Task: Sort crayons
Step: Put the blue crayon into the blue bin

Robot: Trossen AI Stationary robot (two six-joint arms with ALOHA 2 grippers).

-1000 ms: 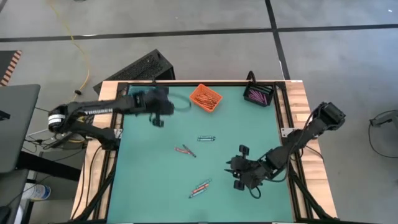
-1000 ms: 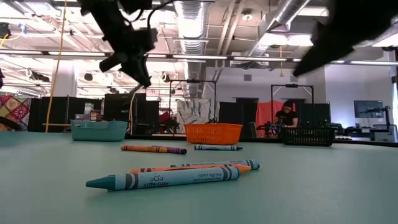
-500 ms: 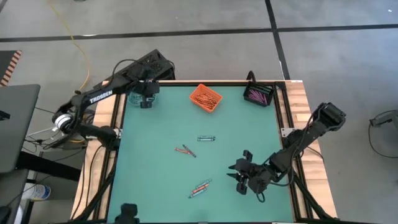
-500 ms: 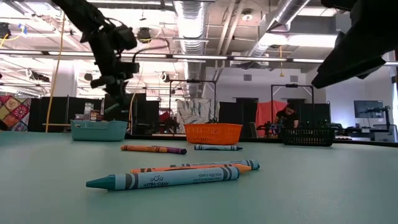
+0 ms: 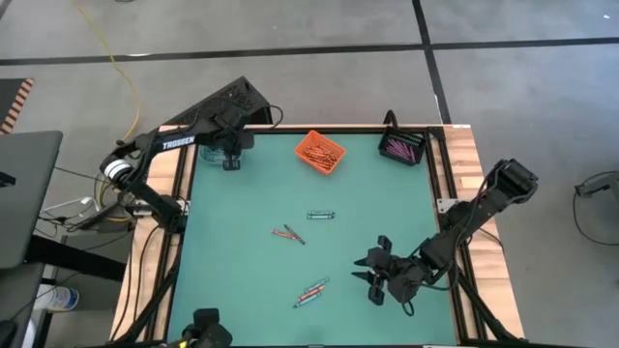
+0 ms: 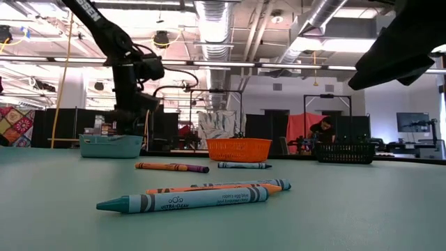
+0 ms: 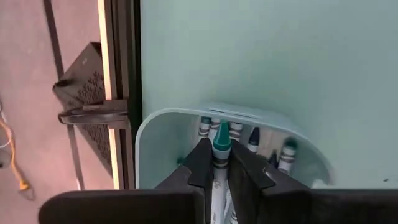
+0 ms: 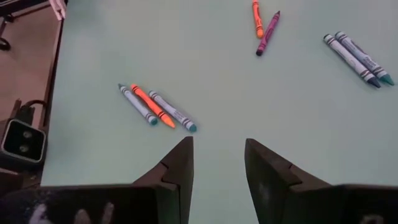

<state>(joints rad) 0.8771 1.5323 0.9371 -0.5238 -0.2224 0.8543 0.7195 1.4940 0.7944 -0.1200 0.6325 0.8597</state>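
A: Over the teal bin (image 5: 230,153) at the far left corner of the bench (image 5: 242,261), your left gripper (image 5: 231,159) has arrived from nearer the orange bin, where it was a second ago. It carried a teal crayon (image 7: 221,140) there, so that one is nearly sorted.

B: Are its fingers letting go yet?

A: Barely. They are clamped on the crayon, its tip pointing up, with other crayons lying just below it. I judge the release is only starting.

B: And your right gripper (image 5: 377,274)?

A: It has slid a little nearer you, low over the near right of the bench. Its fingers (image 8: 177,165) stand apart, holding and touching nothing.

B: What is left?

A: Three loose groups: a trio (image 8: 157,107) near centre, close ahead of the right gripper, an orange and purple pair (image 8: 264,23) mid-bench, and a blue pair (image 8: 357,57) beyond. The orange bin (image 5: 320,152) and black bin (image 5: 401,147) already hold crayons.
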